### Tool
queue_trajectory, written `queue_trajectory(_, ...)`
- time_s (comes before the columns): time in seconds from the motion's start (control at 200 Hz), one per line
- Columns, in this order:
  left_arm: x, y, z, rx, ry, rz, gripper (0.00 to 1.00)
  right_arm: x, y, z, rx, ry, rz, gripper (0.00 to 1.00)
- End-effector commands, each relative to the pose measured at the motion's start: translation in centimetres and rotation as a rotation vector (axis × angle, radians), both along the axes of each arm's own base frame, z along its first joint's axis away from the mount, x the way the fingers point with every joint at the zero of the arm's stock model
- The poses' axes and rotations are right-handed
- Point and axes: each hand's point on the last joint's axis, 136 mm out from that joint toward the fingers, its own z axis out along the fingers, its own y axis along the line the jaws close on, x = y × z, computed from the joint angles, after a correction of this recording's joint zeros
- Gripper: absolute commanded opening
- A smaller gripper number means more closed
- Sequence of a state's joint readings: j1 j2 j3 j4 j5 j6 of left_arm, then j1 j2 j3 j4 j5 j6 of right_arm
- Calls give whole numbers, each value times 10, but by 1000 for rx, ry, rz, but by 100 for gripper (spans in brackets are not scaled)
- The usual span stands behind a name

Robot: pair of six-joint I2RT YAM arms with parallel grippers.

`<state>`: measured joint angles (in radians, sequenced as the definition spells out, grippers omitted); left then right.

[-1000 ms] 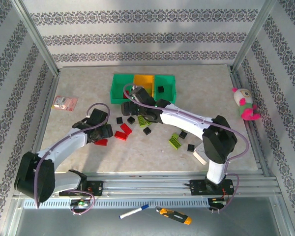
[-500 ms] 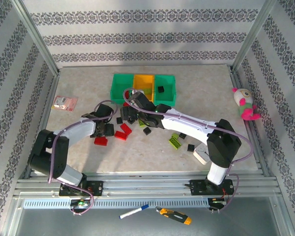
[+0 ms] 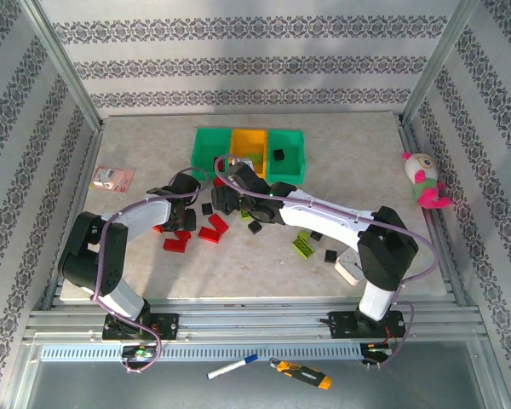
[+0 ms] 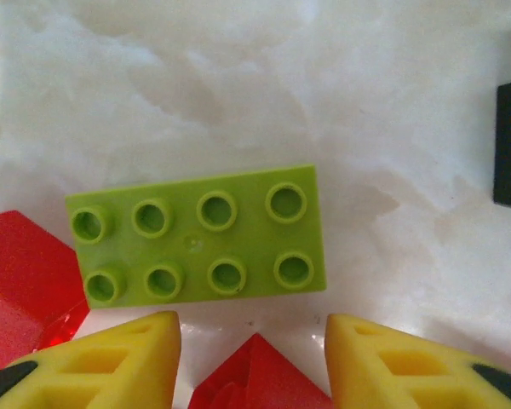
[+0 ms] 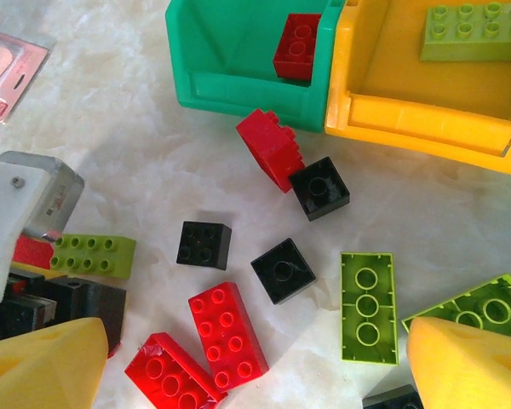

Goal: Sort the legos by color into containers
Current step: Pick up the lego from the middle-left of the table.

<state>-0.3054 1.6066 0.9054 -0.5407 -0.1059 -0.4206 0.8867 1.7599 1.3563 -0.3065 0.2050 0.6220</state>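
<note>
The containers (image 3: 206, 152) stand at the back: two green bins flanking a yellow one. In the right wrist view the left green bin (image 5: 238, 51) holds a red lego (image 5: 296, 44) and the yellow bin (image 5: 409, 94) holds a lime lego (image 5: 477, 32). Red (image 5: 228, 331), black (image 5: 283, 270) and lime legos (image 5: 368, 307) lie scattered in front. My left gripper (image 4: 251, 341) is open, low over the table, with a lime flat lego (image 4: 196, 234) just ahead and a red corner (image 4: 251, 379) between its fingers. My right gripper (image 5: 255, 341) hovers open above the scatter.
A pink card (image 3: 112, 177) lies at the left, a plush toy (image 3: 423, 179) at the right, and a white timer (image 3: 347, 271) at the front right. The right green bin holds a black lego (image 3: 278, 155). My two grippers are close together.
My left arm has folded and pushed its gripper rightward and further back into the scattered legos. My right gripper dropped slightly toward the front and then held still.
</note>
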Motion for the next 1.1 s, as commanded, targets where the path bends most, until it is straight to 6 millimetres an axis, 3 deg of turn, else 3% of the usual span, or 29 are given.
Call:
queue_trajectory(0.0, -7, 4, 10, 0, 17, -16, 61, 2, 1, 21, 10, -44, -13, 91)
queue_trajectory(0.42, -38, -10, -14, -110, 175, 61, 61, 2, 6, 16, 17, -28, -6, 91)
queue_trajectory(0.59, -37, -10, -13, -109, 174, 71, 47, 0, 5, 13, 12, -19, -6, 91)
queue_trajectory(0.754, -36, -10, -10, -109, 173, 80, 42, -3, 1, 11, 11, -13, -16, 91)
queue_trajectory(0.814, -37, -9, -8, -103, 172, 84, 44, -3, 1, 12, 11, -15, -16, 91)
queue_trajectory(0.929, -41, -7, -4, -100, 175, 93, 64, -3, 0, 14, 13, -20, -19, 91)
queue_trajectory(1.094, -45, -9, 2, -118, 166, 88, 66, -3, 2, 14, 16, -20, -18, 91)
